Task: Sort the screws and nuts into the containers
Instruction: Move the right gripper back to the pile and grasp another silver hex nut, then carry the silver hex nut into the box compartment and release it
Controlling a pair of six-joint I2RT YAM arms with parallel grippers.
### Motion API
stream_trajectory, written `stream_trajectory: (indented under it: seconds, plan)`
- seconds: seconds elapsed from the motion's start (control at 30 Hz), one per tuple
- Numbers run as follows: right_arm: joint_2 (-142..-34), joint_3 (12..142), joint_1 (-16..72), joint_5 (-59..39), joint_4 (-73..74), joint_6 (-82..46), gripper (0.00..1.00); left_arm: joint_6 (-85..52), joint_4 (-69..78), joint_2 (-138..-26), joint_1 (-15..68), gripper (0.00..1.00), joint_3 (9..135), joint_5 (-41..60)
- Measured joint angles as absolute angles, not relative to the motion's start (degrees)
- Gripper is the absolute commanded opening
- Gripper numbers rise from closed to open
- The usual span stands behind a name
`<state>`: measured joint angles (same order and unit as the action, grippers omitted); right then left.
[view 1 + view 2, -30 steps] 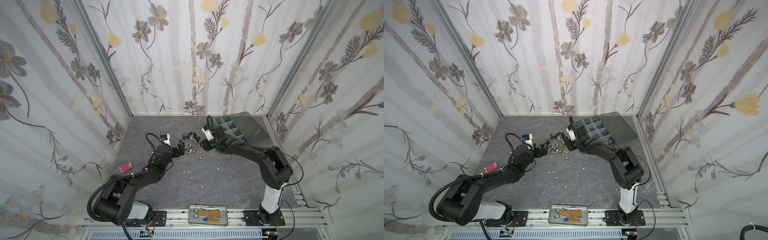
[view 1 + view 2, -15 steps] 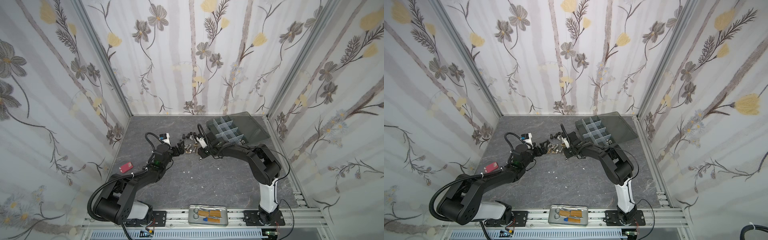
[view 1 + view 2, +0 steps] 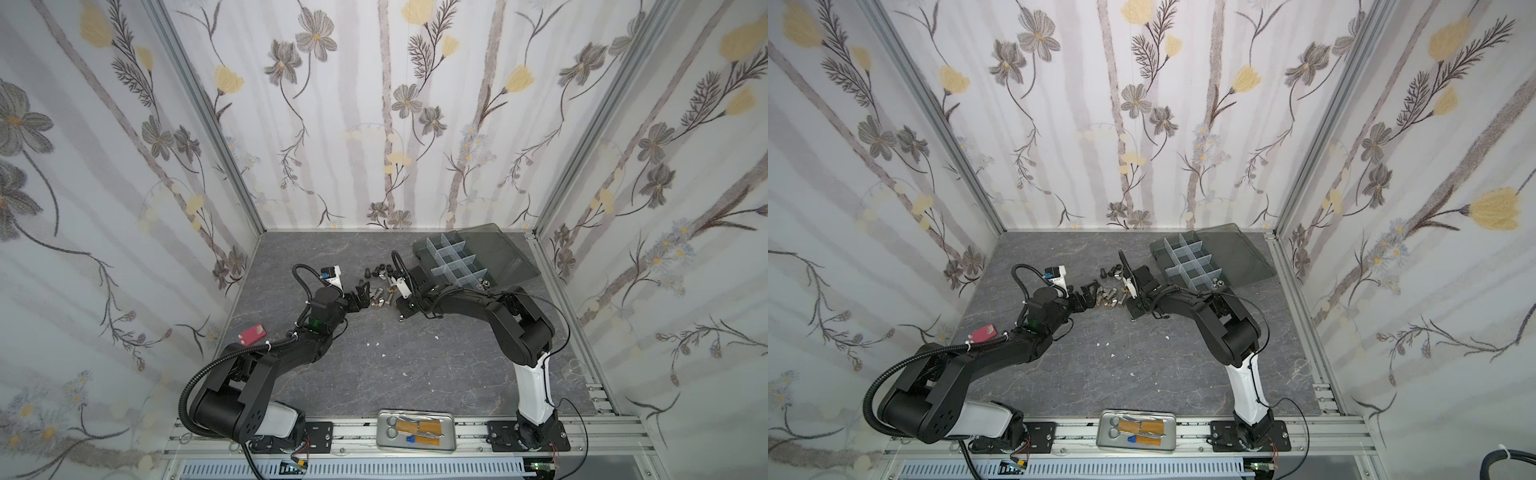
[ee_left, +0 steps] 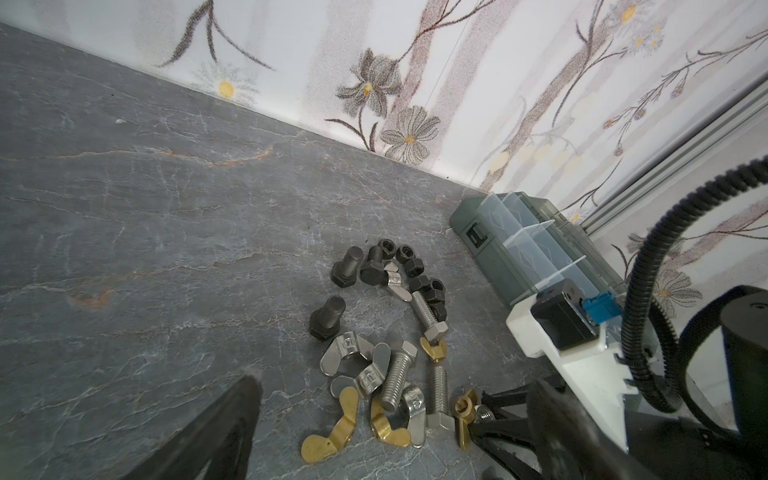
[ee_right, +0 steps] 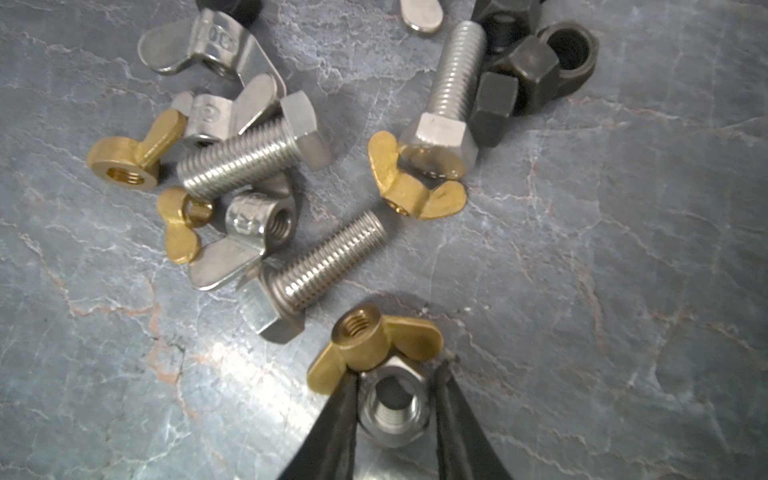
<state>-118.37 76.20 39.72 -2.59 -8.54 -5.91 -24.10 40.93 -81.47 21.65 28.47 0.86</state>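
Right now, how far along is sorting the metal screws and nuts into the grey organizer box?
Barely started: one silver piece seems to lie in a near cell of the dark grey organizer box. In hand: the right gripper brackets a silver hex nut, grip unclear. Remaining: the pile of black, silver and brass fasteners by the open left gripper.

Top cams high at front, whole table (image 3: 415, 374); wrist cams close, both see fasteners (image 4: 397, 368).

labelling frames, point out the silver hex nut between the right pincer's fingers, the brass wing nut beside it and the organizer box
silver hex nut (image 5: 395, 433): right wrist view, rim beside its hole
brass wing nut (image 5: 361, 343): right wrist view, threaded barrel
organizer box (image 3: 453, 259): in a top view, pale divider
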Motion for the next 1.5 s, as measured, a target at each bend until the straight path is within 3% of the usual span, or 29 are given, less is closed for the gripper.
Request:
stream_trajectory:
  seconds: [0.23,0.53,0.8,1.1,1.3,1.4,1.5]
  plan:
    - [-117.49,75.48,39.66,-2.04,-8.82,-5.98,0.21,-21.98,42.63,-82.08,23.24,1.00,28.95,5.02]
    - [-110.96,75.37,36.97,-2.22,-9.72,-7.49,0.19,-10.90,46.59,-80.31,27.99,1.00,29.50,18.44]
    - [-102.67,73.76,26.81,-4.71,-10.04,-10.76,0.19,-3.55,44.10,-84.66,33.52,1.00,38.65,23.16]
    - [-103.07,72.01,11.99,1.48,-13.43,-13.06,0.19,-0.86,41.71,-96.53,42.39,1.00,50.06,25.93]
    - [-103.44,71.11,7.07,3.57,-15.20,-12.99,0.20,-1.21,41.58,-101.12,43.97,1.00,53.45,27.24]
    - [-103.96,71.13,5.63,3.81,-15.20,-12.97,0.23,-1.39,41.58,-101.97,43.97,1.00,54.08,27.18]
    - [-105.38,71.13,4.89,3.79,-15.62,-12.97,0.36,-1.41,41.32,-102.08,43.94,1.00,54.33,26.94]
